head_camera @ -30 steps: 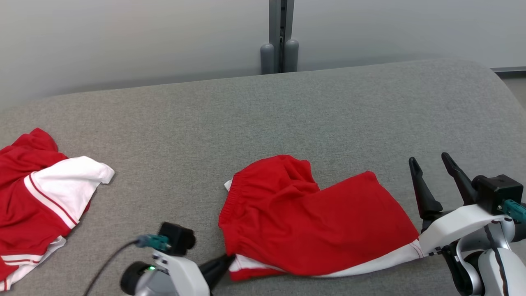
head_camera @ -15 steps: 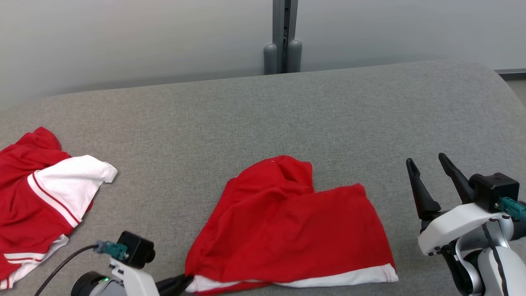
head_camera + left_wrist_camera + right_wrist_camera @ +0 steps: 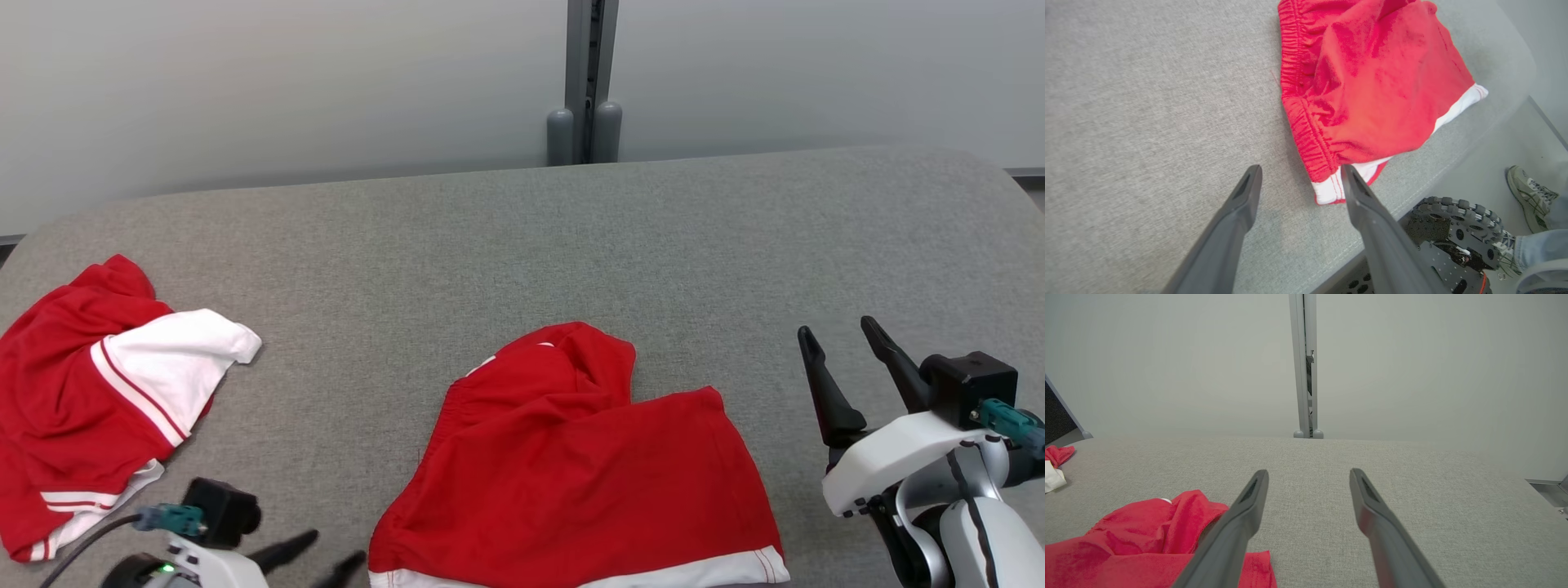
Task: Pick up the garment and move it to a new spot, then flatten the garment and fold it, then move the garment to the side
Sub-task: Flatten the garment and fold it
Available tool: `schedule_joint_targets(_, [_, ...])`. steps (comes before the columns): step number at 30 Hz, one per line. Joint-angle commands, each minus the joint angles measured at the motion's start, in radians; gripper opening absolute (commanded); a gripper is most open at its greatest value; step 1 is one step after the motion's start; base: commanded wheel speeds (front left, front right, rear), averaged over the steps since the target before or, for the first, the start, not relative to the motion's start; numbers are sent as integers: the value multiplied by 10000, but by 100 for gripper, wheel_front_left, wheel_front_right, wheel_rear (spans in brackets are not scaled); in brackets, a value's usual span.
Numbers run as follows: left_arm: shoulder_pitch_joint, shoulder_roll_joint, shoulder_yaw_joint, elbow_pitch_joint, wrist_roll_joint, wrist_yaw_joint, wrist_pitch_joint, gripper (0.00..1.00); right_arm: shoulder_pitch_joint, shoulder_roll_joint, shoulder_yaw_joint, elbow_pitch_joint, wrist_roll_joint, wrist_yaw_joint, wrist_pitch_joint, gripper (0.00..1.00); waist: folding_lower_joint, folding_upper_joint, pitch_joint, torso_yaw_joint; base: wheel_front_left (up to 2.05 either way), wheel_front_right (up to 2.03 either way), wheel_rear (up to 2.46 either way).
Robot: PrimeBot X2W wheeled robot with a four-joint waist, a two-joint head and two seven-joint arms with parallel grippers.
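Note:
The garment (image 3: 571,465), red shorts with white hem bands, lies folded over near the front edge of the grey padded table (image 3: 490,237). In the left wrist view the garment (image 3: 1367,85) shows its elastic waistband and a white corner just beyond my fingertips. My left gripper (image 3: 326,551) sits at the lower left, just left of the garment's corner, open and holding nothing; it is the same left gripper (image 3: 1300,173) in the wrist view. My right gripper (image 3: 841,339) hovers open to the right of the garment, apart from it; in its own view the right gripper (image 3: 1308,473) has the garment (image 3: 1147,539) at lower left.
A second red and white garment (image 3: 106,392) lies crumpled at the table's left end. A grey post (image 3: 589,82) stands behind the table against the pale wall. Below the front edge are my wheeled base (image 3: 1453,228) and a person's shoe (image 3: 1529,196).
My left gripper dragged the garment's corner leftward, then opened and let it go, drawing back a little. The head camera has shifted slightly. The right gripper stays open.

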Motion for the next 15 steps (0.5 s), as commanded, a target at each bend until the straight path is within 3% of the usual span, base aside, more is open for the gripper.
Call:
schedule_joint_targets(1, [64,72,108,-24,123,116,-135,100,48,-1,4,15,82,2,-15,100,0,0,-42,28,0,0,0])
schedule_joint_targets(5, [-100,226,678,-465,1023,898,-1303,100,152,68,25,74,96,2,-126,100,0,0,-153,71,0,0,0])
schedule_joint_targets(10, [159,-283,1543,-593,1753,2311,-3149,100,239,176,148,169,38,2,-381,100,0,0,-369,69,0,0,0])
schedule_joint_targets(15, [462,-736,2080,-655,2151,3115,-4576,100,287,248,262,250,27,2,-931,100,0,0,-571,18,0,0,0])
